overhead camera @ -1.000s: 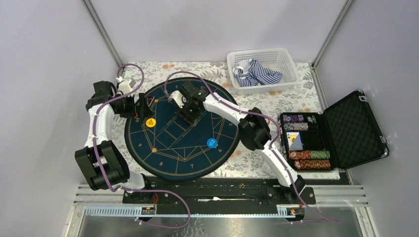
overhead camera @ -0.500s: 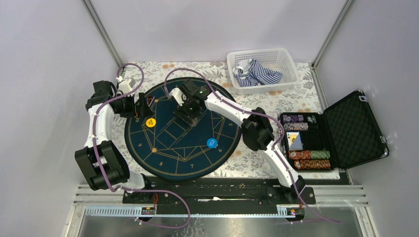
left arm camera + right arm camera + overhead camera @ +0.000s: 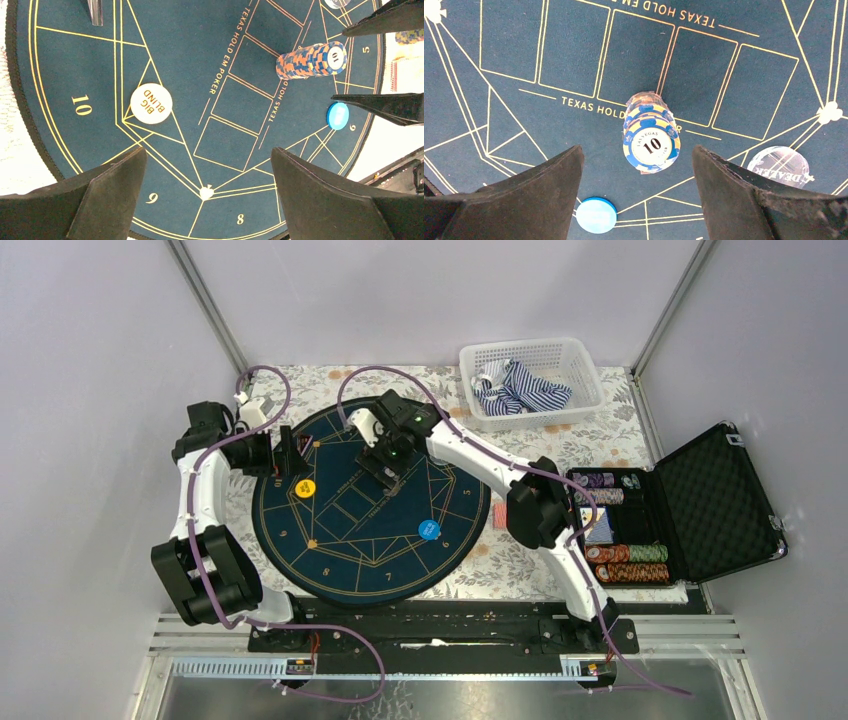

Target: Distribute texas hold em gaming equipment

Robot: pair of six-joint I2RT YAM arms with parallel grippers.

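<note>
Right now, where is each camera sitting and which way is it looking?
Top camera: high behind the arms, looking down on the whole table; left arm and right arm show.
Left wrist camera: on the left gripper at the edge of the mat, looking slantwise across it; its two black fingers show.
Right wrist camera: on the right gripper, looking down at the chip stack; its open fingers show either side.
Shared: both wrist views show the chip stack and blue disc.
</note>
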